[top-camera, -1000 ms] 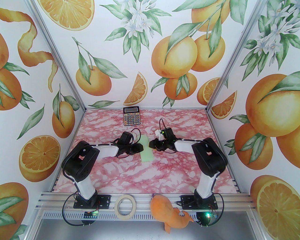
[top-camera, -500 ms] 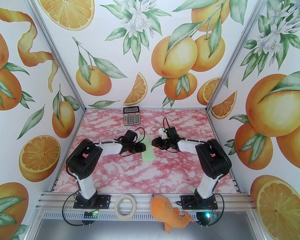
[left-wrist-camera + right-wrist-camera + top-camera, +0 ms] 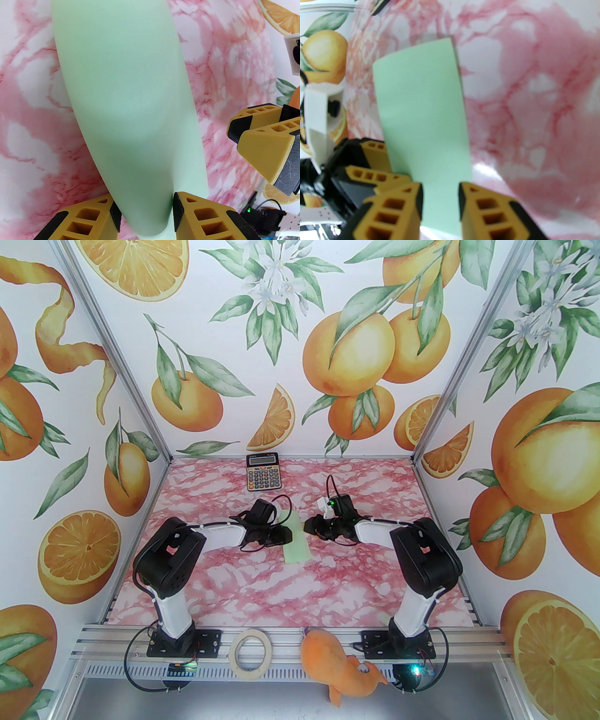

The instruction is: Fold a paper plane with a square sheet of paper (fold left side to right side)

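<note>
The green sheet (image 3: 296, 544) lies on the table (image 3: 234, 587) on the near side of the calculator (image 3: 262, 472), a little to its right, as a narrow strip rather than a square. From that I judge the left half is laid over the right, and the step in hand is setting this first crease. The end nearest the calculator seems to lift slightly.

The left tool (image 3: 144, 195) sits low over the strip, nearer than the calculator. Its jaws are part spread: the paper runs between the pads, not beneath the fingers. The right tool (image 3: 440, 184), further to the calculator's right, is likewise part spread but empty, with its fingers over the strip's edge. Whether either presses the paper I cannot tell.

The next move, in my judgement, calls for one tool to pin the loose right edges together. The other would slide along the folded left edge with light, even pressure. Thin paper on a smooth table may skid or crease crooked.

Count: one sheet, two tools, one calculator, one roll of tape (image 3: 233, 653) and one orange plush toy (image 3: 328, 662). These last two lie well to the near side of the calculator.
</note>
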`<state>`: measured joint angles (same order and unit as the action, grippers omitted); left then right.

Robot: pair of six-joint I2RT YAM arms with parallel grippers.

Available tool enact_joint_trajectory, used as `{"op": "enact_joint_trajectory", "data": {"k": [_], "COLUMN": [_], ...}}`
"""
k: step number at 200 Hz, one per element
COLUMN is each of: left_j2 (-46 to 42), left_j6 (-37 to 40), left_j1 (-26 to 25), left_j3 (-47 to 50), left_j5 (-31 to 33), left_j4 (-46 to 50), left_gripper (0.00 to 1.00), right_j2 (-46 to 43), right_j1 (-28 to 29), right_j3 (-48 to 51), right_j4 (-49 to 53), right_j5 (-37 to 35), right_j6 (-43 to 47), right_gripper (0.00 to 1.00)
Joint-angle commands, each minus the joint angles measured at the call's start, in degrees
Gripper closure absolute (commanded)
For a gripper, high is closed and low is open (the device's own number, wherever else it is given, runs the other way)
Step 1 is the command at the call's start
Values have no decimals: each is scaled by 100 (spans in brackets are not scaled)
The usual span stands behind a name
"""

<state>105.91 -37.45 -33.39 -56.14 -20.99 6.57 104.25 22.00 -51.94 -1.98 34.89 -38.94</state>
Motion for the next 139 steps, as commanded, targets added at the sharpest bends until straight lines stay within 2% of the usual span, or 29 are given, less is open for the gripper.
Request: {"op": "enact_joint_trajectory", "data": {"k": [1, 139], "left_j2": [167, 106], "left_j6": [57, 160], "left_j1": [51, 357], "left_j3": [86, 429], "left_j5": [-6, -488], "left_j4": [310, -38], "left_gripper": [58, 60], "right_j2": [94, 188], "right_j1": [6, 24], "right_j3": [49, 53], "right_j4": [-23, -48], "right_j5": [-62, -27], "right_j6": [71, 73], "right_gripper": [68, 68]}}
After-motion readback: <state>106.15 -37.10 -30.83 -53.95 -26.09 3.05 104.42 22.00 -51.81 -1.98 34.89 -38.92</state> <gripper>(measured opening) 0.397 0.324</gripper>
